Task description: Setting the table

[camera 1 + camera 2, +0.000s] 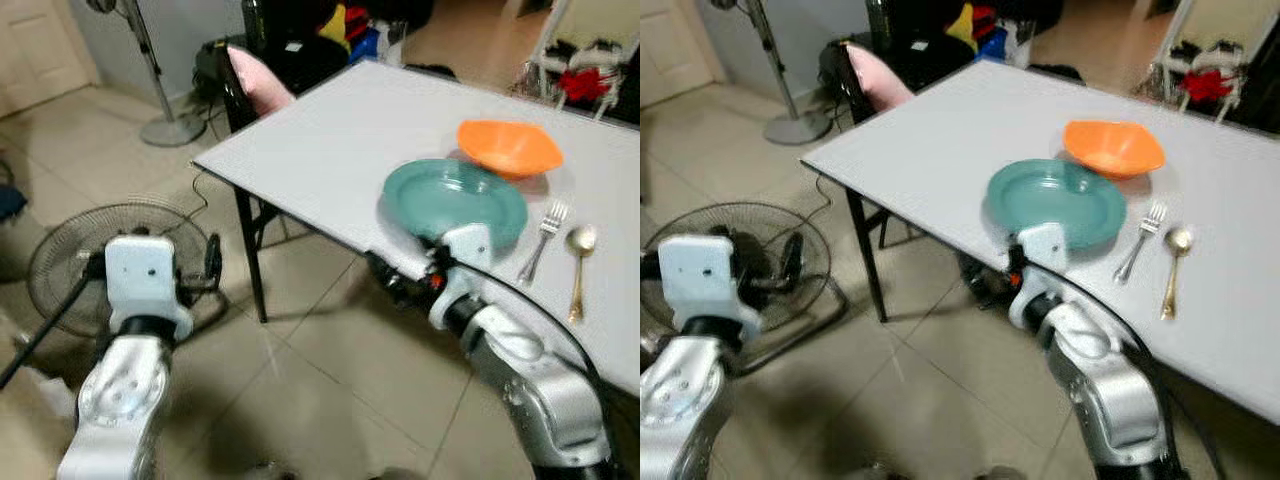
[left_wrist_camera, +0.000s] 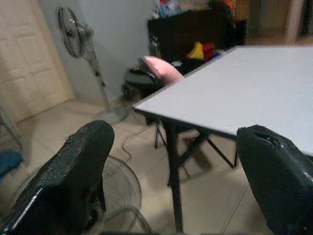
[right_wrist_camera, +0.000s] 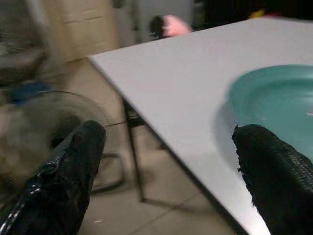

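A teal plate [image 1: 455, 200] lies near the front edge of the white table [image 1: 330, 140]. An orange bowl [image 1: 508, 147] sits just behind it. Right of the plate lie a silver fork [image 1: 543, 240] and a gold spoon [image 1: 580, 265]. My right gripper [image 1: 392, 278] is at the table's front edge, just below and left of the plate. It stands open and empty in the right wrist view, with the plate [image 3: 279, 105] beyond one finger. My left gripper [image 2: 176, 142] hangs open and empty over the floor, left of the table, facing the table's corner.
A round floor fan [image 1: 70, 250] lies on the tiles beneath my left arm. A standing fan [image 1: 160, 90] is at the back left. A dark chair with a pink cushion [image 1: 255, 80] sits at the table's far left corner. Clutter lies beyond the table.
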